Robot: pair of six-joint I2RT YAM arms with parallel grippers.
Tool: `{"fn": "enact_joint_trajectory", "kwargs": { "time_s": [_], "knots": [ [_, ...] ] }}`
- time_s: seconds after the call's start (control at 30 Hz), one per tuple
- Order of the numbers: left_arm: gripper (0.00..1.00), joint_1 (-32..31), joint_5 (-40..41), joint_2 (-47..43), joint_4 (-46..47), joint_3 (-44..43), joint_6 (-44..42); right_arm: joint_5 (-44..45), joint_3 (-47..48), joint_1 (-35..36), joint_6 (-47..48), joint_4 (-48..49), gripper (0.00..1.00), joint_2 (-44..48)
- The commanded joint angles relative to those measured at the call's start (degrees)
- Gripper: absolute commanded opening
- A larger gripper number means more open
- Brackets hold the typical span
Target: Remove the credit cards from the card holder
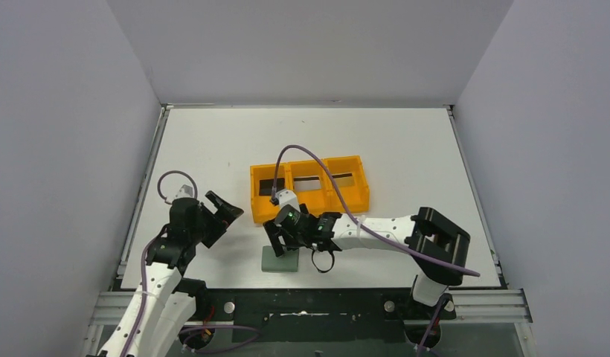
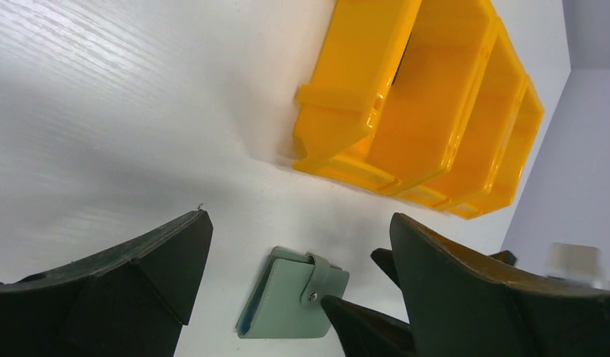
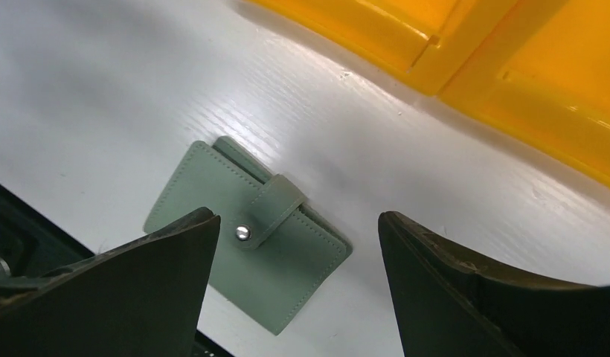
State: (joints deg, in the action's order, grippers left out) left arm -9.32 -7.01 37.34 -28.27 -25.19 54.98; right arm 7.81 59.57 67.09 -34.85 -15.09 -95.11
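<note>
The card holder (image 1: 280, 259) lies flat on the white table near its front edge. It is grey-green and folded shut, with its tab snapped over the edge (image 3: 287, 268). A sliver of blue lining shows at its open side (image 2: 287, 305). The credit cards are hidden. My right gripper (image 1: 287, 242) hangs just above the holder, open, its jaws standing either side of the snap (image 3: 296, 217). One of its dark fingertips (image 2: 354, 320) sits at the holder's tab edge. My left gripper (image 1: 226, 208) is open too, off to the left and facing the holder (image 2: 298, 219).
An orange three-compartment tray (image 1: 309, 169) stands just behind the holder (image 2: 406, 97) (image 3: 466, 52). The table's black front rail (image 1: 309, 297) runs right below the holder. White table (image 1: 406, 141) stretches behind and to both sides, with grey walls around it.
</note>
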Motion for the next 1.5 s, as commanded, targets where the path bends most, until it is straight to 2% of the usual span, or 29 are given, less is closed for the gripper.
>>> {"fn": "enact_joint_trajectory", "kwargs": {
  "time_s": [0.0, 0.13, 0.27, 0.43, 0.5, 0.6, 0.63, 0.7, 0.77, 0.93, 1.03, 1.2, 1.3, 1.47],
  "knots": [
    [0.92, 0.2, 5.09, -2.59, -1.3, -2.67, 3.37, -5.64, 2.33, -0.11, 6.58, 1.39, 0.81, -3.6],
    [0.92, 0.18, 5.44, -3.16, -1.31, -2.76, 3.47, -6.85, 3.08, -0.18, 8.7, 0.84, 0.8, -7.17],
    [0.92, 0.2, 3.83, -2.27, -0.57, -3.05, 2.26, -2.67, 1.57, -0.24, 5.41, -1.19, 0.7, -6.48],
    [0.92, 0.18, 0.86, -0.61, 0.67, -3.49, 0.23, 2.81, -6.78, -0.23, -8.85, -1.25, 0.56, -0.34],
    [0.92, 0.09, -3.73, 0.16, 3.64, -2.78, -2.18, 4.53, -10.74, 0.01, -14.55, -1.01, 0.51, 2.46],
    [0.91, -0.36, -10.05, 3.36, 7.8, -1.53, -4.83, 7.99, -15.57, 0.58, -24.88, -3.0, 0.48, 6.64],
    [0.91, -1.05, -11.5, 4.99, 9.06, -1.19, -5.55, 8.8, -17.17, 0.77, -28.49, -3.64, 0.49, 8.11],
    [0.91, -4.54, -11.01, 7.9, 10.28, -1.13, -6.43, 9.17, -19.98, 1.02, -32.77, -2.75, 0.53, 10.94],
    [0.91, -10.32, -7.26, 10.07, 10.78, -1.7, -6.89, 10.1, -21.9, 1.41, -34.21, -1.35, 0.54, 14.2],
    [0.86, -25.06, 2.86, 12.69, 11.57, -1.33, -2.78, 8.57, -24.51, 1.36, -28.4, 2.99, 0.56, 21.5],
    [0.79, -31.43, 6.56, 11.36, 13.1, 1.82, 1.08, 4.7, -26.28, 0.93, -24.51, 6.0, 0.54, 22.92],
    [0.68, -39.4, 8.38, 9.85, 23.81, 8.8, 9.08, 1.85, -28.83, 1.33, -23.29, 9.97, 0.53, 21.7],
    [0.67, -43.91, 10.69, 12.05, 27.58, 10.08, 11.95, -0.28, -29.08, 1.58, -22.47, 11.84, 0.52, 19.93],
    [0.64, -46.77, 12.36, 18.28, 29.08, 9.06, 14.12, 3.23, -30.25, 3.59, -29.91, 13.97, 0.46, 18.32]
  ]
}}
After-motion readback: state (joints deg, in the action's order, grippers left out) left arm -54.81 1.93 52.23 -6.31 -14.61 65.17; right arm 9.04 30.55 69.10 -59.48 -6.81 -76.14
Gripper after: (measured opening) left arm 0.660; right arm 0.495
